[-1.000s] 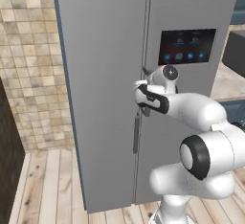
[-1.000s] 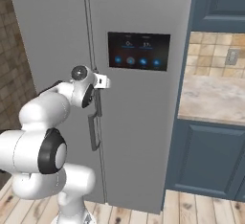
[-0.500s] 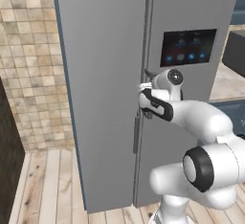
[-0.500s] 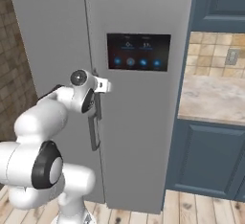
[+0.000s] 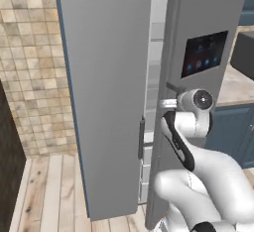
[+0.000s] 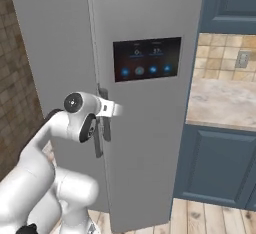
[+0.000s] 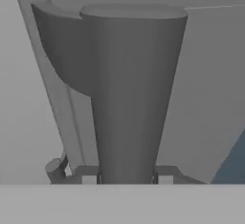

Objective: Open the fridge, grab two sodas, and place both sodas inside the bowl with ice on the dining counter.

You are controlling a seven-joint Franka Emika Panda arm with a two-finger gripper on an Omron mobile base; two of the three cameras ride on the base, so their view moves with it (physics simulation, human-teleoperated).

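Jaws pinched the handle (image 7: pixel 125 98) of the fridge (image 6: pixel 150 143) right door, ajar. Best: pull along the hinge arc, grip square, no twisting.

Left base view: from behind-left of the arm, close, facing the fridge (image 5: pixel 109 77). Right base view: from behind-right, facing the same fridge front and its panel (image 6: pixel 146 58). Hand view: very near, looking along the door handle (image 7: pixel 127 98).

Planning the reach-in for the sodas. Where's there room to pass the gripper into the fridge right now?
Only a narrow gap between the left door and the right door, shelf edges showing inside. Tight where the gripper grips the right door's handle.
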